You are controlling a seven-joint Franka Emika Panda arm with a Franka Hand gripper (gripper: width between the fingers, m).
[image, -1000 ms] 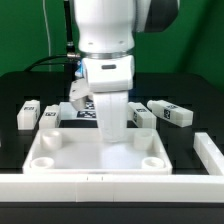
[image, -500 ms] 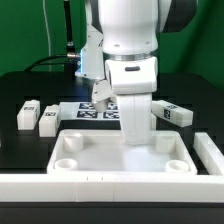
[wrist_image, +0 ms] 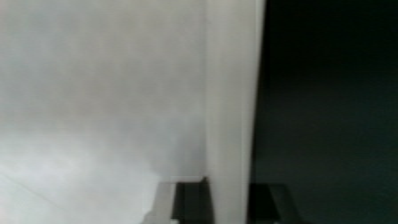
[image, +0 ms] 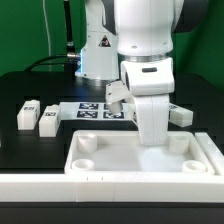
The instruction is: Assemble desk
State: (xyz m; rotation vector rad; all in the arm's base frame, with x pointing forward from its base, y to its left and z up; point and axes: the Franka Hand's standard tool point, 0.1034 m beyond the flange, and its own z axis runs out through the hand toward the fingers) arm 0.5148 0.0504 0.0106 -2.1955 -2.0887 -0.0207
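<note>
The desk top [image: 120,160], a white tray with round corner sockets, lies near the front border wall toward the exterior view's right. My gripper [image: 152,143] comes straight down onto its far rim. The wrist view shows the dark fingers [wrist_image: 189,204] on either side of the thin white rim [wrist_image: 228,120], shut on it. Two legs [image: 28,115] [image: 48,120] with black-and-white tags lie on the black table at the exterior view's left. Another leg [image: 181,113] shows partly behind my arm on the right.
The marker board [image: 88,110] lies flat behind the desk top, partly hidden by my arm. A long white border wall [image: 100,186] runs along the table's front edge. The robot base and cables stand at the back.
My arm has moved toward the exterior view's right, and the desk top has slid that way with it. The gripper has stayed shut on the rim.
</note>
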